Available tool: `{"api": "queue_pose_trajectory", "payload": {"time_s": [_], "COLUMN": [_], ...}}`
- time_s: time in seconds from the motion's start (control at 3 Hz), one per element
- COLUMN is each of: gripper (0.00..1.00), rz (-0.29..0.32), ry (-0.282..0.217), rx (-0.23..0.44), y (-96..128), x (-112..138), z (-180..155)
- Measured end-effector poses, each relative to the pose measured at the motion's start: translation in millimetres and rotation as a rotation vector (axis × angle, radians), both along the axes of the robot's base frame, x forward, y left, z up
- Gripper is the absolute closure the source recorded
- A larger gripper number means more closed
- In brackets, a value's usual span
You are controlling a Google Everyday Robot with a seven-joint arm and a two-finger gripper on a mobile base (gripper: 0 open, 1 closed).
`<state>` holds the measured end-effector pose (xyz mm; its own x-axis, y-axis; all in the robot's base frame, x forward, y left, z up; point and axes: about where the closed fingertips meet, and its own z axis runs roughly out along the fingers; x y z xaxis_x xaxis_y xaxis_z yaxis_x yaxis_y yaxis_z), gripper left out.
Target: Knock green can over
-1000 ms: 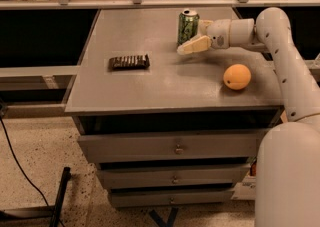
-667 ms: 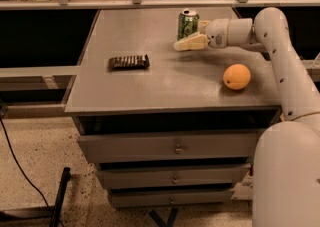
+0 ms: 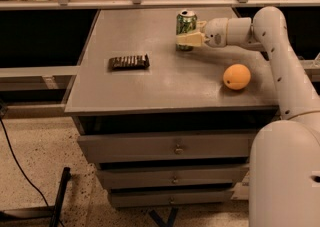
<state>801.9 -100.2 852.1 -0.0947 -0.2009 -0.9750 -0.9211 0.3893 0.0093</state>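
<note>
Green can (image 3: 186, 22) stands upright on the bench (image 3: 165, 83), close to the far edge and a little right of its middle. Silver top faces up, base flat on the surface. Not tipped.

Tool (image 3: 187, 40) is at the can's right side, low on its body, with its pale tip lying across the lower front of the can. It looks to be touching or just about touching. The tool is partly open and still closing; cannot tell whether it has any hold on the can. The arm (image 3: 272, 36) reaches in from the right edge of the bench, wrist roughly level, pointing left toward the can.

Other items:
- Orange fruit (image 3: 236, 76) sits near the right edge, nearer the front than the can and well apart from it.
- Dark flat packet (image 3: 129, 62) lies left of centre, toward the left edge, well apart from the can.
- Drawers (image 3: 175, 148) below the front edge are shut.

Progress, as I judge it: the approach is done, since the tool is up against the can. The knock itself is not. What is left is to make sure of a hold on the can and tip it over by turning the tool. The bare bench to the can's left gives room for it to fall.
</note>
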Motion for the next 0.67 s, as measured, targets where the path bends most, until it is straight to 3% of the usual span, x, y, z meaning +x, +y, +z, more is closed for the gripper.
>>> {"api": "queue_pose_trajectory", "payload": {"time_s": [0.33,0.67], "gripper": [0.88,1.00], "rz": [0.036,0.070], "ry": [0.015,0.029], "rx": [-0.081,-0.224], "y": [-0.5,-8.6], "x": [-4.5,-11.5], "z": [-1.5,-3.0]}}
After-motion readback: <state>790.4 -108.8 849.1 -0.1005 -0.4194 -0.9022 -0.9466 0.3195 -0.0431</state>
